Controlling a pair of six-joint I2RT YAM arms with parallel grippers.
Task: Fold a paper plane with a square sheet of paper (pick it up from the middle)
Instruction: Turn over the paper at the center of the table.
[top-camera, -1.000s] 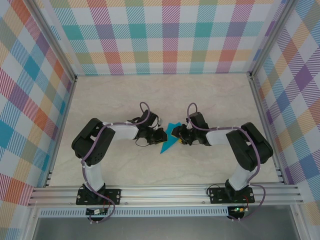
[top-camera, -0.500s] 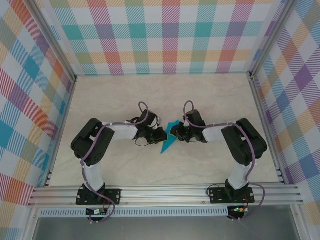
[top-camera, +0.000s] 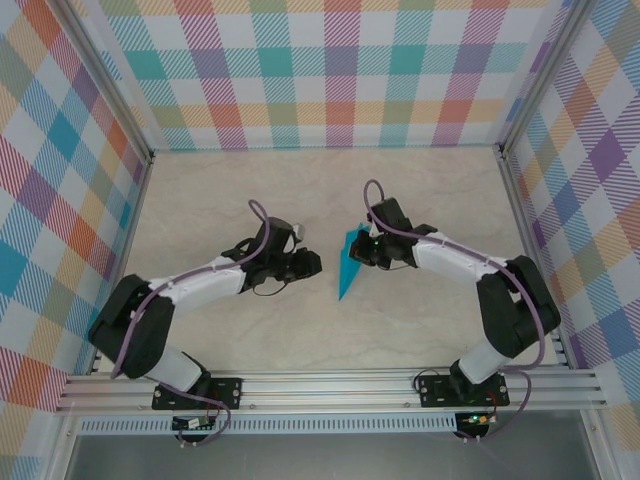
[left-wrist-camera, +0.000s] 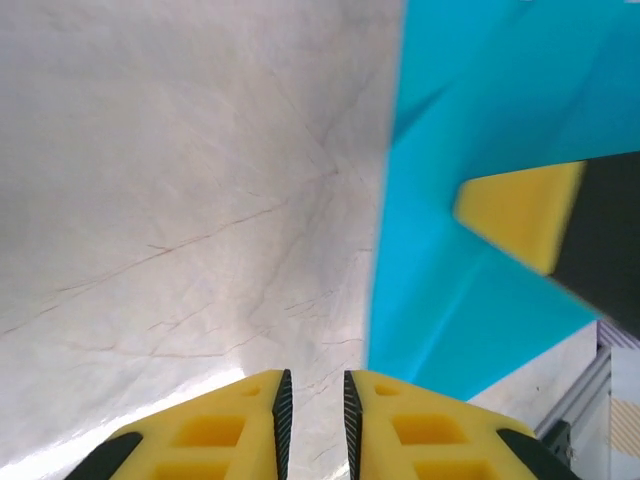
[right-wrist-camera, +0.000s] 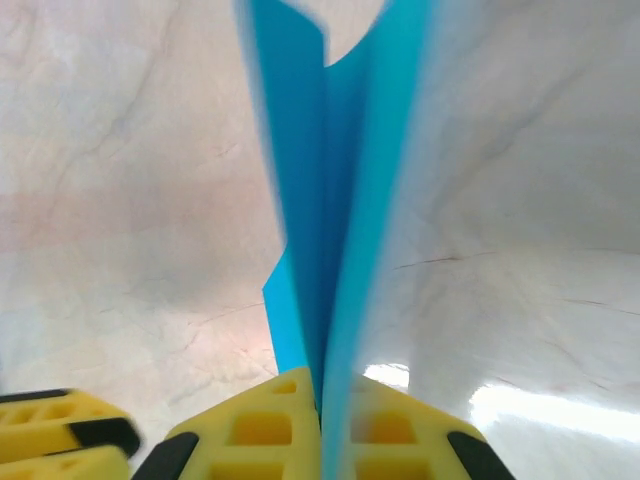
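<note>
Top external view, centre of the frame: the paper plane (top-camera: 349, 268) looks all but folded, pinched by the right tool (top-camera: 362, 250) clamped on its centre crease, while the left tool (top-camera: 312, 262), nearly together and empty, sits beside it above the desk (top-camera: 420, 190), so spreading the wings probably comes next

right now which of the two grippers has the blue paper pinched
The right gripper: its yellow fingers are shut on the paper plane. The left gripper sits apart from it to the side, holding nothing.
</note>
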